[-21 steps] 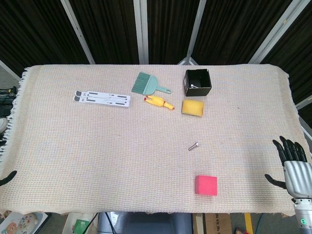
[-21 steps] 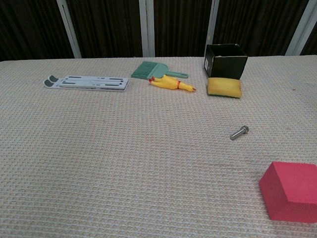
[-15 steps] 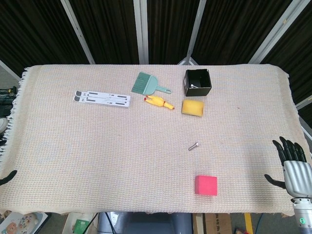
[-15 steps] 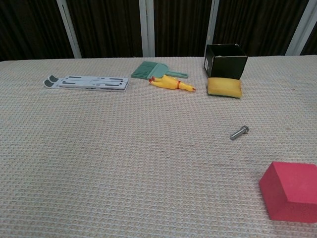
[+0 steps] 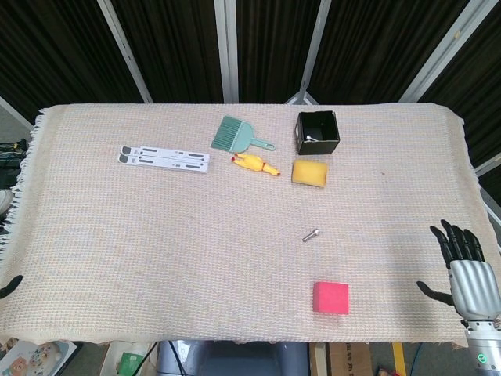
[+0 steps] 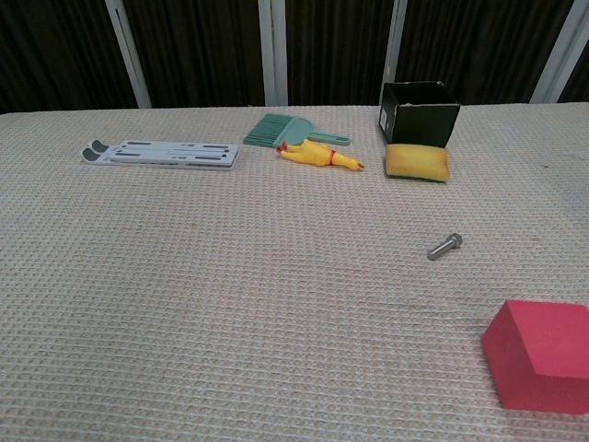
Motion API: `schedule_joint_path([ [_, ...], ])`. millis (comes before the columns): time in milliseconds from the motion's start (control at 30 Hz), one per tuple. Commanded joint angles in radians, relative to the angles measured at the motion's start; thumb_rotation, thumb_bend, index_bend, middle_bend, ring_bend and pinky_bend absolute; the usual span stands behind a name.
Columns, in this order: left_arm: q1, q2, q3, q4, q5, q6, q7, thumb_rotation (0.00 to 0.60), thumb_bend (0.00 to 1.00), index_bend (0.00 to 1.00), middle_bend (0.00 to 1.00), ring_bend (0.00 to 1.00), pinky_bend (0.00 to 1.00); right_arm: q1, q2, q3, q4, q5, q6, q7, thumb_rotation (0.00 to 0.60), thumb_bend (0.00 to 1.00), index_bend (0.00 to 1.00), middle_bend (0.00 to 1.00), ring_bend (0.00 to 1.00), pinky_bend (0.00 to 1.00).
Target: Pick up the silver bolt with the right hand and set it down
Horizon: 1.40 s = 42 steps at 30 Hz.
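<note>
The small silver bolt point(image 5: 311, 234) lies flat on the woven cloth, right of the table's middle; the chest view shows the bolt point(image 6: 444, 246) too. My right hand point(image 5: 462, 270) hovers at the table's right front corner, fingers spread, holding nothing, far to the right of the bolt. Only a dark fingertip of my left hand point(image 5: 9, 287) shows at the left front edge; its state is hidden. Neither hand appears in the chest view.
A red cube point(image 5: 331, 298) sits just in front of the bolt. Behind it are a yellow sponge point(image 5: 310, 173), a black open box point(image 5: 317, 132), a yellow rubber chicken point(image 5: 254, 164), a teal dustpan brush point(image 5: 237, 135) and a white folded stand point(image 5: 164, 159).
My right hand has shifted slightly left and toward the front edge. The bolt and other objects have not moved.
</note>
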Motion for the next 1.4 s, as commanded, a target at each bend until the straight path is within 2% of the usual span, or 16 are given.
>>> schedule_joint_path([
  [33, 0.003, -0.007, -0.006, -0.001, -0.004, 0.009, 0.015, 0.6, 0.2, 0.19, 0.04, 0.03, 0.11, 0.005, -0.008, 0.0, 0.014, -0.003, -0.007, 0.008, 0.6, 0.11, 0.1, 0.03, 0.0, 0.0],
  [300, -0.001, -0.006, -0.003, -0.009, -0.011, -0.009, 0.028, 0.6, 0.2, 0.19, 0.04, 0.03, 0.11, 0.009, -0.027, 0.008, 0.026, -0.027, 0.019, 0.019, 0.6, 0.11, 0.1, 0.03, 0.0, 0.0],
  [400, -0.001, -0.006, -0.003, -0.011, -0.015, -0.013, 0.033, 0.6, 0.2, 0.19, 0.04, 0.03, 0.11, 0.039, -0.02, 0.017, 0.024, -0.041, -0.011, 0.03, 0.6, 0.11, 0.1, 0.03, 0.0, 0.0],
  [533, -0.004, -0.01, -0.001, -0.014, -0.01, -0.018, 0.042, 0.6, 0.2, 0.19, 0.04, 0.03, 0.11, 0.123, 0.019, 0.046, -0.002, -0.043, -0.121, 0.045, 0.6, 0.11, 0.11, 0.03, 0.0, 0.0],
  [633, -0.005, -0.013, 0.001, -0.016, -0.007, -0.019, 0.051, 0.6, 0.2, 0.19, 0.04, 0.03, 0.11, 0.22, 0.053, 0.084, -0.026, -0.027, -0.25, 0.082, 0.6, 0.11, 0.14, 0.03, 0.02, 0.0],
  [767, -0.004, -0.015, -0.001, -0.017, -0.013, -0.02, 0.057, 0.6, 0.2, 0.19, 0.04, 0.03, 0.11, 0.32, 0.061, 0.11, -0.022, 0.009, -0.404, 0.121, 0.6, 0.11, 0.14, 0.03, 0.03, 0.0],
  [867, -0.006, -0.015, -0.006, -0.017, -0.022, -0.024, 0.057, 0.6, 0.2, 0.19, 0.04, 0.03, 0.11, 0.399, 0.054, 0.129, -0.005, 0.053, -0.523, 0.1, 0.6, 0.11, 0.14, 0.03, 0.03, 0.0],
  [1133, -0.01, -0.02, -0.008, -0.016, -0.029, -0.034, 0.068, 0.6, 0.2, 0.19, 0.04, 0.03, 0.11, 0.539, -0.007, 0.143, 0.023, 0.143, -0.713, -0.035, 0.6, 0.11, 0.16, 0.04, 0.03, 0.0],
  [1300, -0.01, -0.023, -0.004, -0.02, -0.023, -0.033, 0.085, 0.6, 0.2, 0.19, 0.04, 0.03, 0.11, 0.609, -0.103, 0.139, 0.114, 0.161, -0.774, -0.067, 0.6, 0.11, 0.2, 0.07, 0.04, 0.0],
  [1400, -0.004, -0.023, -0.008, -0.021, -0.027, -0.022, 0.087, 0.6, 0.2, 0.19, 0.04, 0.03, 0.11, 0.639, -0.154, 0.134, 0.179, 0.161, -0.798, -0.058, 0.6, 0.11, 0.22, 0.14, 0.06, 0.0],
])
